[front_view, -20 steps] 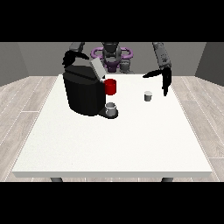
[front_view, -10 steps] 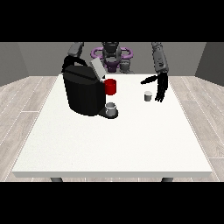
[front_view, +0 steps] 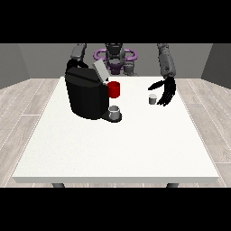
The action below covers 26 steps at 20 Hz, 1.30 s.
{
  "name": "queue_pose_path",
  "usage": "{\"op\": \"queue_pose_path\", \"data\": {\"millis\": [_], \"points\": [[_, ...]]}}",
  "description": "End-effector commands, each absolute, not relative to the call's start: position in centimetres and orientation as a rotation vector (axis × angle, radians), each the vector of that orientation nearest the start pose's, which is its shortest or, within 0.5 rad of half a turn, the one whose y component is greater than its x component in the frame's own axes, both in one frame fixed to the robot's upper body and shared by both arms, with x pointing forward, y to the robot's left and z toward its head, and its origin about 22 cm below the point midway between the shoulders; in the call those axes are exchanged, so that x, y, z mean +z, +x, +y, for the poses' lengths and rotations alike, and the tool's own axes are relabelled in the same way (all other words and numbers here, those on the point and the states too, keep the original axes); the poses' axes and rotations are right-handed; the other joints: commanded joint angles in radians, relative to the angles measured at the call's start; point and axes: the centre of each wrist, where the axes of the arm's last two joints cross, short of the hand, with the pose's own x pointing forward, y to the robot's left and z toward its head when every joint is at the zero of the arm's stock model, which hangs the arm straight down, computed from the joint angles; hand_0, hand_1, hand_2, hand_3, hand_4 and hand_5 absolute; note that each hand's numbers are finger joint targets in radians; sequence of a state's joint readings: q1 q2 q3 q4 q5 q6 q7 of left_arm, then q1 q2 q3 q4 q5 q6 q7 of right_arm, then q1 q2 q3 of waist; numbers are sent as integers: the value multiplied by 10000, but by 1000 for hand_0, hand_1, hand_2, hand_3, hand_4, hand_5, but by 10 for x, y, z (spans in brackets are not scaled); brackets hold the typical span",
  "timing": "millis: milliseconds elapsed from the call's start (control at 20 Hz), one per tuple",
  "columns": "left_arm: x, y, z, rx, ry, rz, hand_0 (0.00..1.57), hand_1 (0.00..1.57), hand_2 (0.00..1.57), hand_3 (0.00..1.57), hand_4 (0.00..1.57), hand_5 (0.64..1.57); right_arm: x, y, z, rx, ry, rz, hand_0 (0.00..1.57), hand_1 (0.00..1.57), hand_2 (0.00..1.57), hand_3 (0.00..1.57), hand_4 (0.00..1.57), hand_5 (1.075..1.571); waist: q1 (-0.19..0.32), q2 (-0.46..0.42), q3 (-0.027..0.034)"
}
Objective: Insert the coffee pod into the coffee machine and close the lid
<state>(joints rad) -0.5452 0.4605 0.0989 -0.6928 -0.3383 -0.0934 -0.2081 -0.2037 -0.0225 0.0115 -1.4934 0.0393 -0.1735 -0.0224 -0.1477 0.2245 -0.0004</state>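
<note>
A black coffee machine point(front_view: 85, 97) stands on the white table point(front_view: 117, 144) at the left, its grey lid point(front_view: 100, 71) tilted up and a red part point(front_view: 114, 89) at its front. A small grey cup point(front_view: 115, 112) sits on its drip base. The small grey coffee pod point(front_view: 153, 99) stands on the table to the right. The hand at the view's right point(front_view: 166, 92) hangs just beside the pod, fingers pointing down and spread, thumb towards the pod, not closed on it. The hand at the view's left point(front_view: 73, 64) sits behind the machine's top, mostly hidden.
The robot's torso point(front_view: 115, 58) with a purple ring stands behind the table's far edge. The table's near half lies in front of the machine and pod.
The hand at the view's right has come down and inward towards the pod over the last second. The machine, lid and pod have not moved.
</note>
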Motion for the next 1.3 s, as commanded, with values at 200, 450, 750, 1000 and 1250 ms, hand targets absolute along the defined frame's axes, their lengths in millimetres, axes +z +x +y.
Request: {"op": "queue_pose_path", "data": {"millis": [200,450,750,1000,1250], "points": [[-6,350,370,-6742,6366,-13261,645,645,788,527,0,1571,34,286,-221,-66,-967,-16765,0,0,0,0,432,1571,-256,-93,-1],[-5,363,343,-6877,6752,-13950,686,686,849,651,288,1571,37,300,-223,-533,-1187,-16846,0,0,0,0,476,1571,120,-57,3],[-15,356,356,-7313,7563,-14127,971,971,1086,863,323,1571,23,281,-210,-123,-857,-17004,0,0,0,0,524,1571,-260,171,0],[14,377,356,-8079,7864,-13418,1028,1028,1112,890,287,1571,41,301,-206,-636,-657,-17129,0,0,0,0,505,1571,-207,240,4],[26,381,367,-8014,7596,-14422,1317,1317,1430,1407,548,1571,22,285,-199,-576,-711,-17276,0,0,0,0,487,1571,-262,290,1]]}}
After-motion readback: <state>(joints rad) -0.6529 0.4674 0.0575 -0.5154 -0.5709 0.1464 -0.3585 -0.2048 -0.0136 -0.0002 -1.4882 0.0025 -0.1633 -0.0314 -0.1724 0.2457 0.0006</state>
